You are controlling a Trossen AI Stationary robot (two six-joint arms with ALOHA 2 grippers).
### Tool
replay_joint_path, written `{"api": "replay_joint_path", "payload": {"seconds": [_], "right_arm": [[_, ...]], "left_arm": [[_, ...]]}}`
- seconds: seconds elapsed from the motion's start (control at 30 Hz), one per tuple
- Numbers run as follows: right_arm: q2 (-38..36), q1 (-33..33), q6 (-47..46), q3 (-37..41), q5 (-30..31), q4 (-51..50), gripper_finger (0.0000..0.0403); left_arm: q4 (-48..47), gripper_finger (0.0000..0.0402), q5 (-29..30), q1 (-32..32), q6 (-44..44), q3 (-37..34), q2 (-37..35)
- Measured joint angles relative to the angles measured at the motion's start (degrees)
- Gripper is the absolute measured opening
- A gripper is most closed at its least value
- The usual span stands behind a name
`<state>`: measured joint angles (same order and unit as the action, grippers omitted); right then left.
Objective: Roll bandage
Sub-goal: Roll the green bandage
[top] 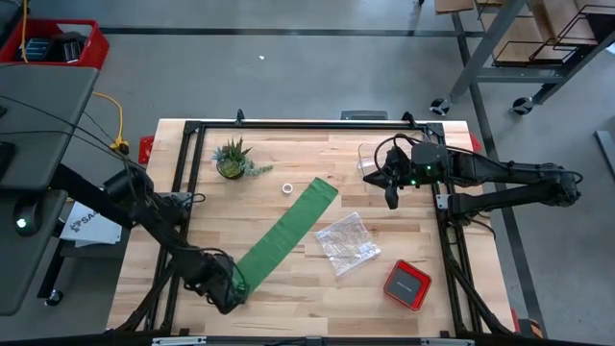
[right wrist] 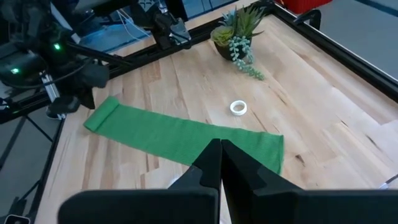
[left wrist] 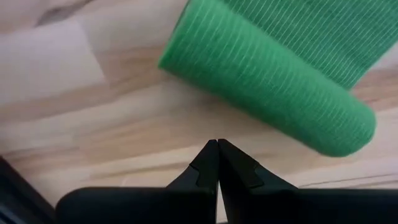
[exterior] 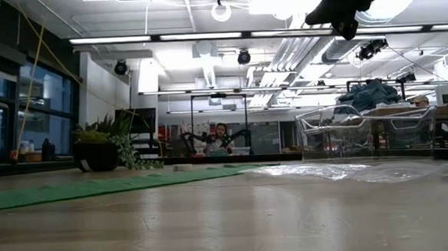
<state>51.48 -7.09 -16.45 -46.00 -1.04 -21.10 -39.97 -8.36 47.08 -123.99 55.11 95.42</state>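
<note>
The green bandage (top: 283,234) lies as a long flat strip slanting across the table. Its near-left end is rolled over into a short roll (left wrist: 267,90), which also shows in the right wrist view (right wrist: 99,118). My left gripper (left wrist: 217,146) is shut and empty just beside that roll, near the table's near-left corner (top: 231,285). My right gripper (right wrist: 219,146) is shut and empty, held high over the table's far right (top: 391,197), beyond the bandage's far end (right wrist: 264,146).
A small potted plant (top: 233,159) stands at the far left. A white tape ring (top: 287,187) lies by the bandage's far end. A clear plastic bag (top: 348,240) and a red box (top: 407,284) lie to the right. A clear container (exterior: 362,130) stands at the far right.
</note>
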Motion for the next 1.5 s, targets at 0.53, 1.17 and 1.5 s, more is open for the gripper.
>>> {"api": "replay_joint_path", "payload": {"seconds": [0.53,1.17,1.5], "right_arm": [[0.0,0.0,0.0,0.0,0.0,0.0,0.0],[10.1,0.3,-19.4,0.0,-13.7,7.9,0.0],[17.8,0.5,-14.8,0.0,-20.0,16.3,0.0]], "left_arm": [[-2.3,0.0,26.6,-22.4,34.5,4.5,-11.9],[-11.7,0.0,22.5,-26.3,42.5,8.4,-18.1],[-7.9,0.0,10.7,-33.8,49.3,8.3,-8.0]]}}
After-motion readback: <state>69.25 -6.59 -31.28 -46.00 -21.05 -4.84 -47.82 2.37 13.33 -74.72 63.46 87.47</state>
